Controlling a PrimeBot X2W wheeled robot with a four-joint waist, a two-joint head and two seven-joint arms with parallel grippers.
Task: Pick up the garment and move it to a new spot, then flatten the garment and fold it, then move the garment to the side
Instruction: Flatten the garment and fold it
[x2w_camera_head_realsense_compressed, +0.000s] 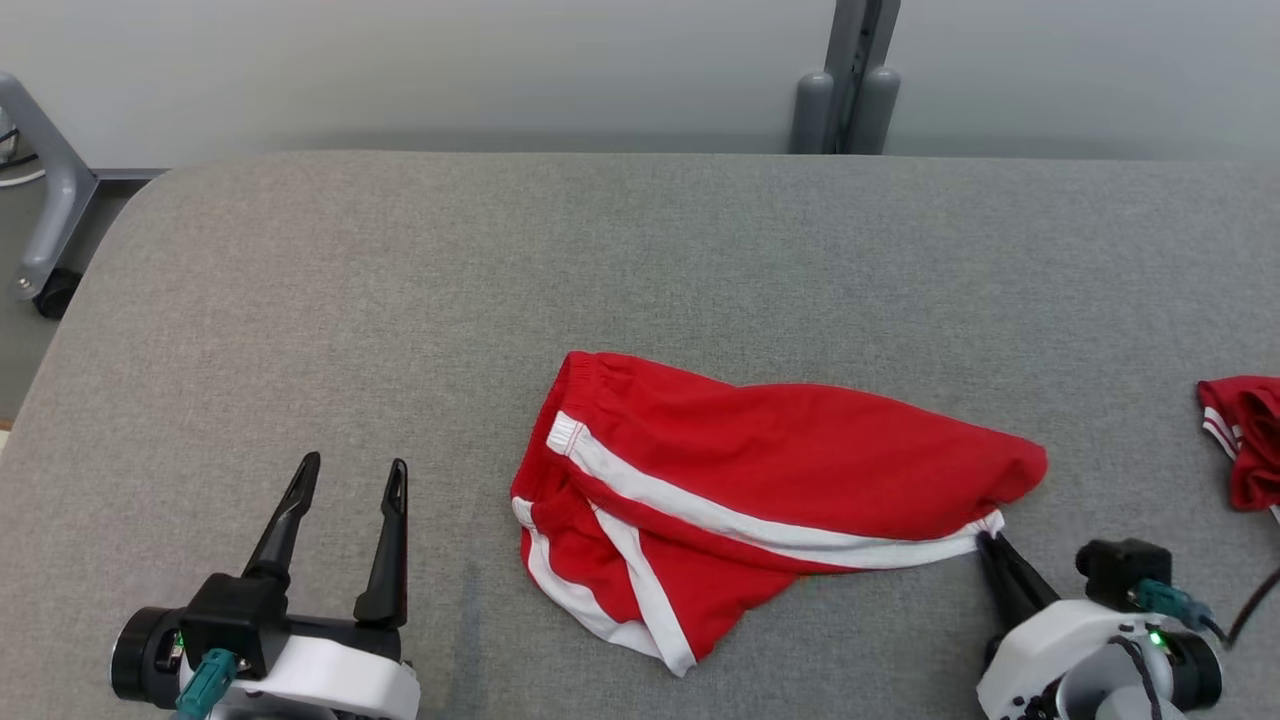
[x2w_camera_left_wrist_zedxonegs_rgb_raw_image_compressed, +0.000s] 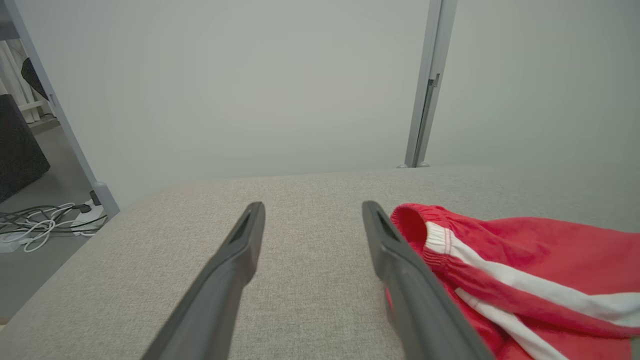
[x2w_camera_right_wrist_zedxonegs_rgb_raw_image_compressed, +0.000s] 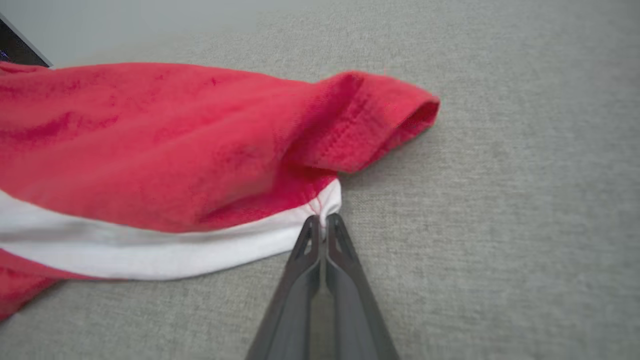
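The right gripper (x2w_camera_right_wrist_zedxonegs_rgb_raw_image_compressed: 324, 220) grips the red shorts (x2w_camera_head_realsense_compressed: 790, 450) by the hem, and the left gripper (x2w_camera_head_realsense_compressed: 352, 468) stands spread. This seems the flattening step; letting go of the hem should follow.

Left gripper (x2w_camera_head_realsense_compressed: 355, 462): two long dark grey fingers (x2w_camera_left_wrist_zedxonegs_rgb_raw_image_compressed: 235, 270), tapering, each with a narrow slot near the tip, set in a black block (x2w_camera_head_realsense_compressed: 240, 610) on a rounded white wrist housing (x2w_camera_head_realsense_compressed: 340, 685), with a black cylindrical collar (x2w_camera_head_realsense_compressed: 140, 655), a teal connector (x2w_camera_head_realsense_compressed: 205, 682) and a small green light (x2w_camera_head_realsense_compressed: 181, 640). Right gripper (x2w_camera_head_realsense_compressed: 992, 541): matching dark slotted fingers, white housing, black camera box (x2w_camera_head_realsense_compressed: 1120, 565), teal plug (x2w_camera_head_realsense_compressed: 1165, 600) and black cable (x2w_camera_head_realsense_compressed: 1250, 610)
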